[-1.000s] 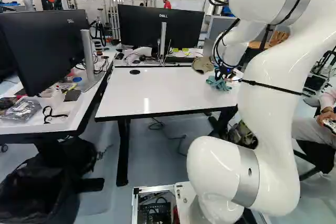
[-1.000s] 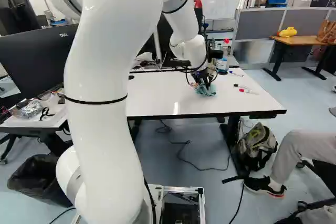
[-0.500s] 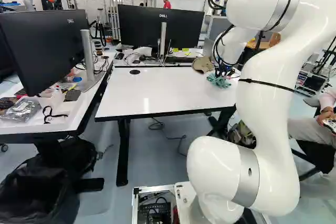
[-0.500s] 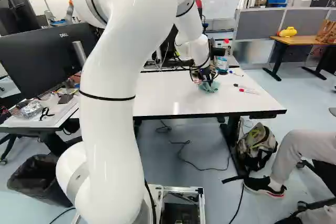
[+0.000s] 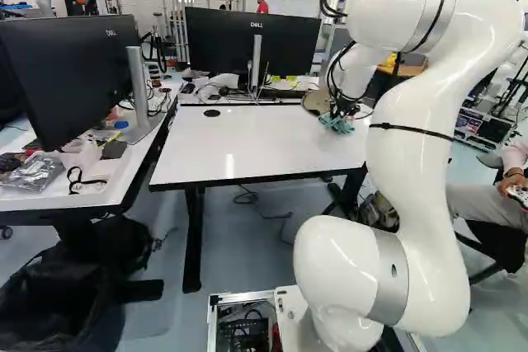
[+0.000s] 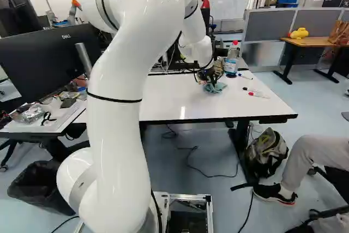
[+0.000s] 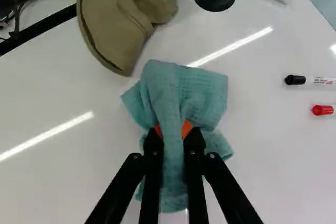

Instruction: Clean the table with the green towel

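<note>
Teal-green woven cloth, the cleaning towel (image 7: pixel 202 90), lay bunched on the glossy white tabletop (image 6: pixel 180 94), near its far edge and right of its middle in the right base view. The black two-fingered gripper (image 7: pixel 172 131) with orange pads, on the single white arm (image 6: pixel 117 145), had its jaws clamped on the towel from both sides. The pinched fold ran lengthwise between the fingers, and the wider, looser part spread ahead of their tips, toward a khaki fabric hat (image 7: pixel 113 19) and a clear bottle of blue liquid (image 6: pixel 231 64). A black-capped white marker (image 7: pixel 295 80) and a red-capped marker (image 7: pixel 322 110) lay off to one side. Sweeping straight ahead would likely have bumped the hat; a sideways stroke seemed safer.
</note>
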Controlling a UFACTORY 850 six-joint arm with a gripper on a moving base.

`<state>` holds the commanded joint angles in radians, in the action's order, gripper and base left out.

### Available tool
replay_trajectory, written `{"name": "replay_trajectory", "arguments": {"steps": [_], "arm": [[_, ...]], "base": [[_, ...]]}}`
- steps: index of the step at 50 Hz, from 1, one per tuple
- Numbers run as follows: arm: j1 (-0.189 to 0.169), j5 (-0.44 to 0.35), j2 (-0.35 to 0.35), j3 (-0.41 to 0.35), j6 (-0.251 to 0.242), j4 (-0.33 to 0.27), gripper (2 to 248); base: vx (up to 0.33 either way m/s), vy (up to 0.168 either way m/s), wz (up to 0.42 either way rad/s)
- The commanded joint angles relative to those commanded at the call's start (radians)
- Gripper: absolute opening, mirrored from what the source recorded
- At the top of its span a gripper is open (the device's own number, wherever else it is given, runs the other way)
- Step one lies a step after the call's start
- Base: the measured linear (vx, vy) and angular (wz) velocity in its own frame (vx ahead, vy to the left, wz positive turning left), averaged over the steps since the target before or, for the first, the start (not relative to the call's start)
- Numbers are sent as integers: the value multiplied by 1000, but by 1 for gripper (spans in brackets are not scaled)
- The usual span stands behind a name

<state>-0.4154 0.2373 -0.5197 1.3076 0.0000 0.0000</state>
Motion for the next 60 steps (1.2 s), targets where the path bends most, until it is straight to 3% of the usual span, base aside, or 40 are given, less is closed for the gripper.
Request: {"name": "replay_trajectory", "arguments": {"steps": [41,60], "arm": [[31,0,174,-227,0,0,50],[20,0,254,-326,0,0,50]], "base": [[0,0,0],[0,0,0]]}}
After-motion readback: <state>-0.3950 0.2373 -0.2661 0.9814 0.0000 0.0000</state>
